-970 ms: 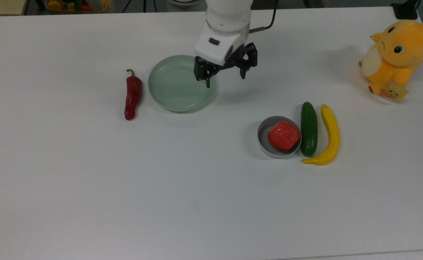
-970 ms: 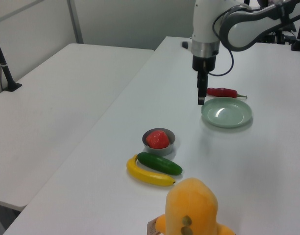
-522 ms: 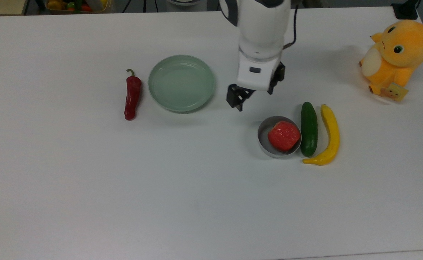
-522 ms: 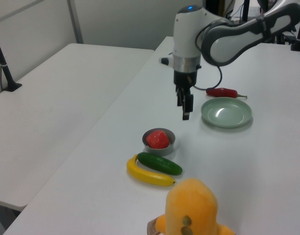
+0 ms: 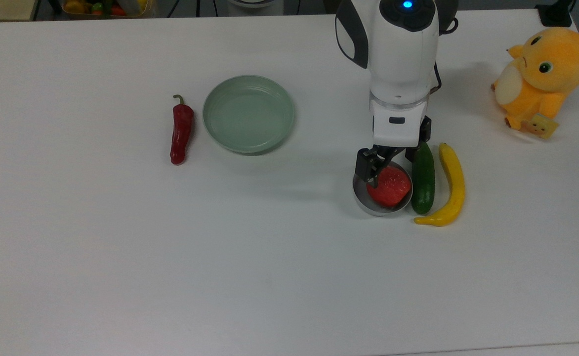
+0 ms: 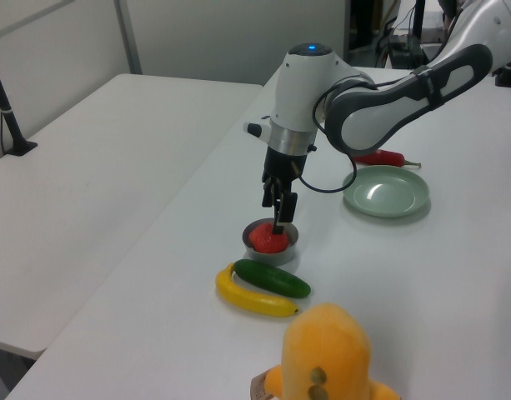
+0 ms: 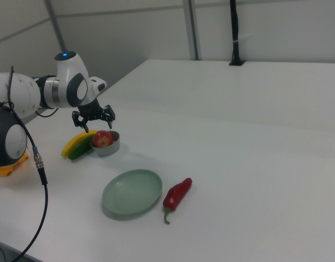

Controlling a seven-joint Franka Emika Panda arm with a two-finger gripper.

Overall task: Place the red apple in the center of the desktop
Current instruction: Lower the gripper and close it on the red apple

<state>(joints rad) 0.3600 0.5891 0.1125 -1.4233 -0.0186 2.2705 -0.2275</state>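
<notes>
A white robot arm reaches down over a large white desk point(image 5: 121, 277), its last link nearly vertical with a blue light glowing on top of it. Its black end effector point(image 5: 391, 165) points straight down, directly above a small grey bowl point(image 5: 361, 198) that sits toward the top view's right side of the desk. The two fingers are spread apart, one over the bowl's rim on the top view's left and the other beside the cucumber, and they straddle the red apple point(image 5: 391, 188) without closing on it; in the right view the end effector point(image 7: 94, 121) hangs slightly above the apple point(image 7: 103, 139), and whether a fingertip touches it cannot be told. The apple rests inside the bowl, filling most of it. A dark green cucumber point(image 5: 423, 180) lies touching the bowl on the top view's right, and a yellow banana point(image 5: 451, 188) lies just beside the cucumber, both running front to back. A round pale-green plate point(image 5: 248, 113) sits nearer the desk's middle toward its far edge, with a dark-red chili pepper point(image 5: 181, 129) just beside it on the top view's left. An orange plush toy point(image 5: 541, 76) sits near the far corner on the top view's right.
</notes>
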